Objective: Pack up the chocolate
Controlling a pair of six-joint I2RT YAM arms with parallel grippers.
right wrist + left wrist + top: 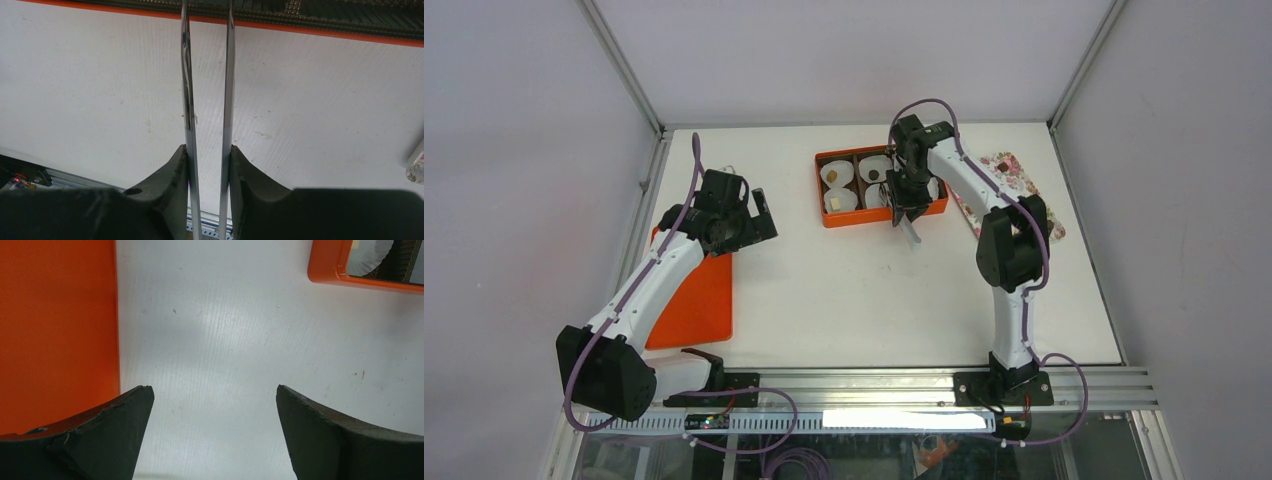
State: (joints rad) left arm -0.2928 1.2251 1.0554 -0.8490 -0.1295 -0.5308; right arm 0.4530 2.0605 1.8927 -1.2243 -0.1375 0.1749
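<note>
- Right wrist view: the right gripper [209, 152] is clamped on a pair of metal tweezers [187, 90]. The two blades sit between its pads with a narrow gap between them. Nothing shows in that gap, and the blade tips run out of the picture at the top.
- Below the blades lies the bare white worktop [100, 85]. Beyond them, the rim of the orange box [300, 31] crosses the view.
- Top external view: this gripper hangs over the near wall of the orange box, a little right of its middle; the box sits toward the far edge of the worktop, right of centre. The tweezers project past the box's near wall.
- The chocolate [875, 174] lies as single small pieces in white paper cups [848, 197] inside the box compartments: one tan, one dark, one cream. A fourth cup is partly hidden by the gripper.
- More tiny pieces rest on the floral tray [1022, 180] near the far right corner, partly behind the right arm [1004, 250].
- Left wrist view: the left gripper [212, 390] has its fingers [115, 430] spread wide, holding nothing, above bare worktop.
- The orange lid [55, 330] lies just beside it, along the left edge of the worktop.
</note>
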